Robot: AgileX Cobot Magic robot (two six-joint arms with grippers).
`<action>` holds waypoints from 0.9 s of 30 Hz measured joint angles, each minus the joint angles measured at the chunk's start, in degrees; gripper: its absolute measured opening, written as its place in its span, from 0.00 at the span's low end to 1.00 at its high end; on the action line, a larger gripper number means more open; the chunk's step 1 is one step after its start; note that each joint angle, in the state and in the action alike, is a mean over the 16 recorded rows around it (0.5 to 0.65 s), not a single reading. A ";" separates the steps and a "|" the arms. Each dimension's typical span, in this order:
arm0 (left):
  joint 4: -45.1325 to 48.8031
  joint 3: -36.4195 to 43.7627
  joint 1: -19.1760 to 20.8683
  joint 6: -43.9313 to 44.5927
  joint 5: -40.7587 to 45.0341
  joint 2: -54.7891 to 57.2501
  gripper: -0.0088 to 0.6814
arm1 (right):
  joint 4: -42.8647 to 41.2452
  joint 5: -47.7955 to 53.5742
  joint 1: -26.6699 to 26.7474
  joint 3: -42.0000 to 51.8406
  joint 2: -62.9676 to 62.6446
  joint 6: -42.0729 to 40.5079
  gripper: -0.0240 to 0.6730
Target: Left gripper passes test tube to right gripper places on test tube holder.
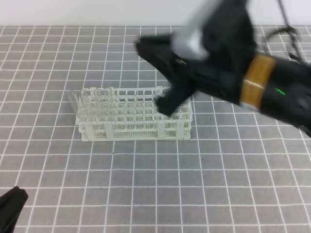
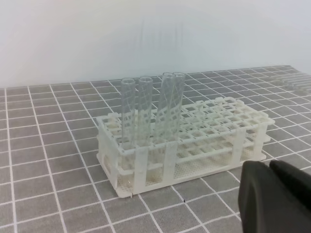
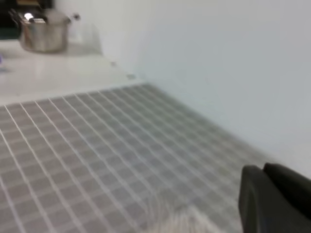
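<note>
**A:** Test tube, where?

**B:** The test tube is in the test tube holder, one of four clear ones standing in the holes at the holder's left end as the high view shows it. I can't tell which of the four is the task's. In my left wrist view they stand in two pairs, and the right-hand pair leans a little.

**A:** Right gripper?

**B:** My right gripper hangs over the holder's right end, fingertips pointing left above the top grid. It's well apart from the tubes at the other end. It's badly blurred, so I cannot tell whether the fingers are spread or together, or whether they touch the rack. The right wrist view gives only one dark finger in the lower right corner.

**A:** Left gripper?

**B:** My left gripper sits low in the near left corner of the high view, well clear of the holder, fingers apart.

**A:** Surroundings?

**B:** A grey gridded mat lies under everything. A metal pot is on a white surface beyond the mat's edge.
</note>
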 joint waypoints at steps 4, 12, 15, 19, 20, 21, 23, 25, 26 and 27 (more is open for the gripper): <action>0.02 0.09 0.00 -0.01 -0.04 0.04 0.01 | -0.13 3.87 0.00 7.16 -6.87 0.94 0.03; 0.02 0.09 0.00 -0.02 -0.06 0.04 0.01 | -0.21 13.94 0.00 17.44 -13.76 2.54 0.02; 0.00 0.00 0.00 -0.04 -0.08 0.02 0.01 | -0.14 17.77 -0.02 19.28 -14.22 3.08 0.02; -0.02 -0.09 0.00 -0.02 0.01 -0.04 0.01 | 0.02 21.81 -0.77 20.79 -14.34 3.81 0.02; -0.03 -0.13 0.00 -0.02 0.01 -0.07 0.01 | 0.06 22.39 -1.23 21.16 -14.53 3.99 0.02; -0.03 -0.13 0.00 -0.01 0.05 -0.07 0.01 | 0.09 22.77 -1.80 21.55 -14.80 4.17 0.02; -0.02 -0.09 0.00 0.00 0.12 -0.04 0.01 | 0.17 22.99 -3.43 22.56 -15.67 4.53 0.02; -0.02 -0.09 0.00 0.01 0.17 -0.04 0.01 | 0.24 22.61 -5.64 23.93 -17.00 4.88 0.02; -0.02 -0.09 0.00 0.01 0.20 -0.04 0.01 | 0.25 22.20 -6.97 24.77 -17.87 5.04 0.02; -0.01 -0.04 0.00 0.02 0.24 -0.02 0.01 | 0.25 21.68 -8.41 25.68 -18.85 5.16 0.02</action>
